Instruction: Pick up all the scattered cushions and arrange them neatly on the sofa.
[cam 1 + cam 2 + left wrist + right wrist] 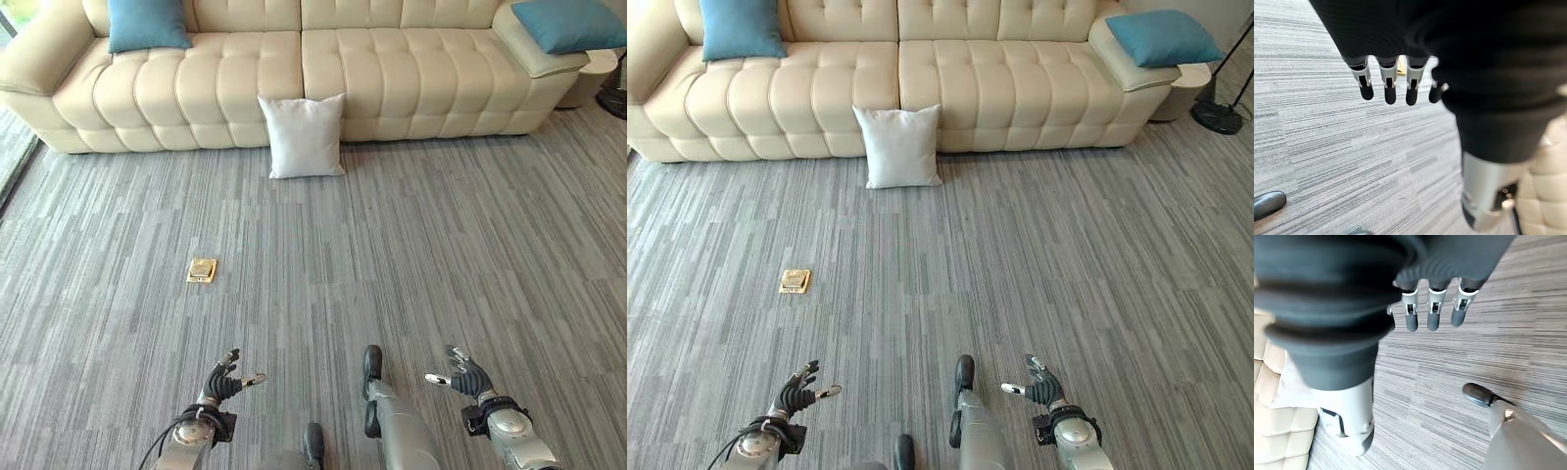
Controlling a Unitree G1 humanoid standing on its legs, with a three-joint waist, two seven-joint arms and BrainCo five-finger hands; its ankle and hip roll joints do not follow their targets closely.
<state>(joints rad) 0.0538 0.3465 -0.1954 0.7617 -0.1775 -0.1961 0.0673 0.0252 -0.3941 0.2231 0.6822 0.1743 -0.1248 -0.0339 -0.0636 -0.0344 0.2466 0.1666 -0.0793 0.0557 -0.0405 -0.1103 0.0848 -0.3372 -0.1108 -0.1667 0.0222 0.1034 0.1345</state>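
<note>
Left eye view: a cream tufted sofa is seen along the far edge of the grey striped carpet. One teal cushion is propped at the sofa's left end, another teal cushion is laid on its right armrest. A white cushion is stood on the carpet, leaned against the sofa's front middle. A small brass floor plate is set in the carpet. Left hand and right hand are held over the carpet's near edge, fingers loosely spread, nothing grasped.
</note>
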